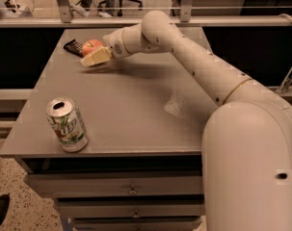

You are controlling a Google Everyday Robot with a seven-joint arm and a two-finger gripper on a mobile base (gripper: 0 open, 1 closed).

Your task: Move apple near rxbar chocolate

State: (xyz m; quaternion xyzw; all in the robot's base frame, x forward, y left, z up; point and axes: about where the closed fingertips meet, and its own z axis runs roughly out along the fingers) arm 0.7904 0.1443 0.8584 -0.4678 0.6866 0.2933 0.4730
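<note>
The apple (91, 45), small, round and red-orange, is at the far left of the grey table (136, 109). It is right beside the rxbar chocolate (72, 47), a flat dark bar lying at the table's far left corner. My gripper (91, 55) is at the apple, reaching in from the right, and its pale tip lies just in front of and below the fruit. The apple's lower part is hidden behind the gripper. I cannot tell whether the apple rests on the table.
A silver-and-green soda can (66, 125) stands upright near the table's front left edge. My arm (198, 66) stretches across the right half of the table. Drawers (131, 189) are under the tabletop. A rail and office chairs are behind the table.
</note>
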